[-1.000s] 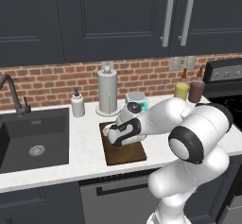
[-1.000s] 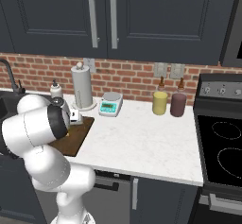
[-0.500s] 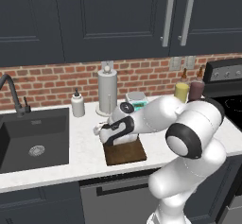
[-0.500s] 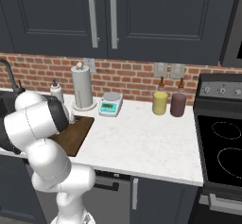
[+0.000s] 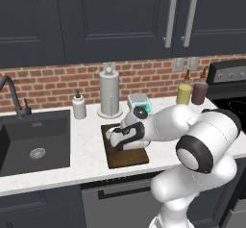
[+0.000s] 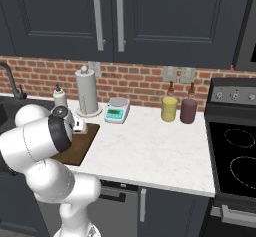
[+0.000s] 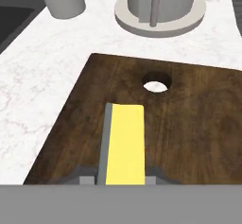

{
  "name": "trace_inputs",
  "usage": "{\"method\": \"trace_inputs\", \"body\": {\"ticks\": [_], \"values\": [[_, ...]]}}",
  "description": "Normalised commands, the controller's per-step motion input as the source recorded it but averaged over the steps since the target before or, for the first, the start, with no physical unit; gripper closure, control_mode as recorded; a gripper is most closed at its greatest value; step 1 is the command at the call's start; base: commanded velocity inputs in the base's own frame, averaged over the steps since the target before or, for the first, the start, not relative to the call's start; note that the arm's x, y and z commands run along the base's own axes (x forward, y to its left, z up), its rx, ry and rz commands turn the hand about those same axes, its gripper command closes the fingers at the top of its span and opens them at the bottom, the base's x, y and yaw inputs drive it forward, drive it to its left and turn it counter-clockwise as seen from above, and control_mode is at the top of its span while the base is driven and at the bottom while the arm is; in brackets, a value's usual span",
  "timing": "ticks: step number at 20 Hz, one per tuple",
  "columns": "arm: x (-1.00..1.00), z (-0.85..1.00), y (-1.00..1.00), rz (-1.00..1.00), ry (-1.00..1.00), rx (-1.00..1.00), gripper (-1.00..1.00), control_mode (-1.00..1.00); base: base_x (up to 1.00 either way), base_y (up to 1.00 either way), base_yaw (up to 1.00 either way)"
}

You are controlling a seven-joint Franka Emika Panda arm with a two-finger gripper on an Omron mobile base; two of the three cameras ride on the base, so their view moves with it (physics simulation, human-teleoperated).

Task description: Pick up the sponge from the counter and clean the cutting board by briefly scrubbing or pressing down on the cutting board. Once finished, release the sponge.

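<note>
The dark brown cutting board (image 7: 189,124) lies on the white counter (image 7: 33,100), with its round hole at the far end. The sponge (image 7: 124,142) is yellow with a grey-green face on its left side. It stands on edge on the board, and my gripper (image 7: 119,178) is shut on it, one fingertip on each side. In the left base view my gripper (image 5: 116,139) is low over the far-left part of the cutting board (image 5: 129,158). In the right base view my arm hides most of the cutting board (image 6: 80,150).
A paper towel holder (image 5: 109,95) and a white soap dispenser (image 5: 79,107) stand behind the board. The dark sink (image 5: 33,140) is to the left. A kitchen scale (image 6: 117,110), a yellow jar (image 6: 169,109) and a dark red jar (image 6: 188,110) stand to the right, and beyond them is the stove (image 6: 235,151).
My hand has shifted slightly left and then back right over the board, still holding the sponge. The board and the other things have stayed put.
</note>
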Motion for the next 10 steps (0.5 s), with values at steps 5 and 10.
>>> {"method": "trace_inputs", "body": {"ticks": [5, 10], "values": [[-0.26, -0.07, -0.96, -0.03, 0.0, -0.05, 1.0, -1.0, 0.0, 0.0, 0.0], [-0.05, 0.0, -0.36, -0.06, 0.05, 0.0, 1.0, -1.0, 0.0, 0.0, 0.0]]}}
